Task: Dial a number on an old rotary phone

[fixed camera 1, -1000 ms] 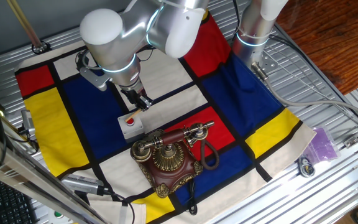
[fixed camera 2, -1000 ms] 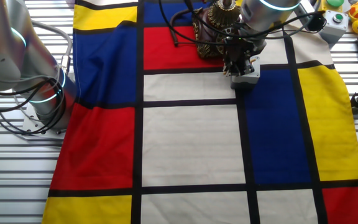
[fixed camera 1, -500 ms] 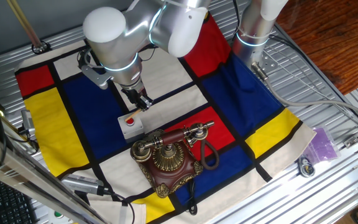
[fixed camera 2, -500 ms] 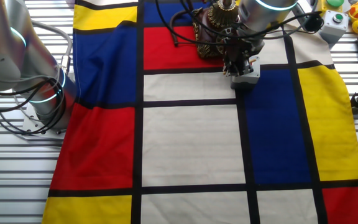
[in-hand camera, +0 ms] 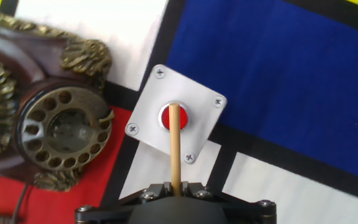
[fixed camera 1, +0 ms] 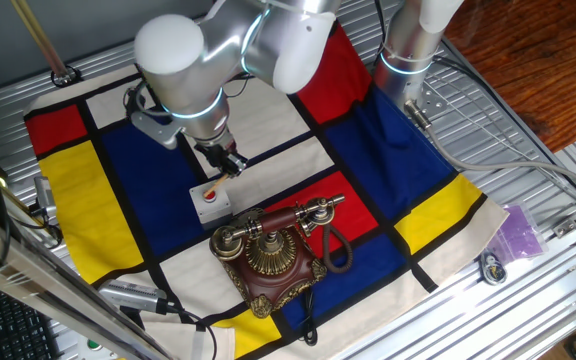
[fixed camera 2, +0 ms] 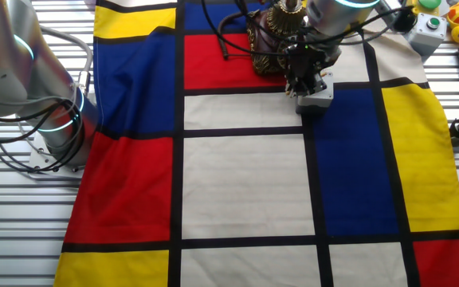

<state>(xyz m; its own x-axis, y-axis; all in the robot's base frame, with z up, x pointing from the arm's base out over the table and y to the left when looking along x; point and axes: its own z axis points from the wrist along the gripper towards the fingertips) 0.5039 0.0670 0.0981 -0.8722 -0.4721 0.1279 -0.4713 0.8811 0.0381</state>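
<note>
The old rotary phone [fixed camera 1: 268,258] stands on the chequered cloth with its handset resting on the cradle. It also shows at the far edge in the other fixed view [fixed camera 2: 276,32], and its brass dial [in-hand camera: 64,130] is at the left of the hand view. My gripper [in-hand camera: 174,186] is shut on a thin wooden stick [in-hand camera: 174,146]. The stick's tip lies over the red button of a small grey box [in-hand camera: 176,118]. That box [fixed camera 1: 210,203] sits just beside the phone, and the gripper [fixed camera 1: 228,165] hangs a little above it.
A second arm's base [fixed camera 1: 408,50] stands at the cloth's far side. The phone's black cord [fixed camera 1: 336,252] loops to the phone's right. A purple item [fixed camera 1: 518,232] lies off the cloth, and toys [fixed camera 2: 457,20] sit at a table corner.
The arm's upper joints have shifted very slightly. The gripper with the stick stays over the grey box.
</note>
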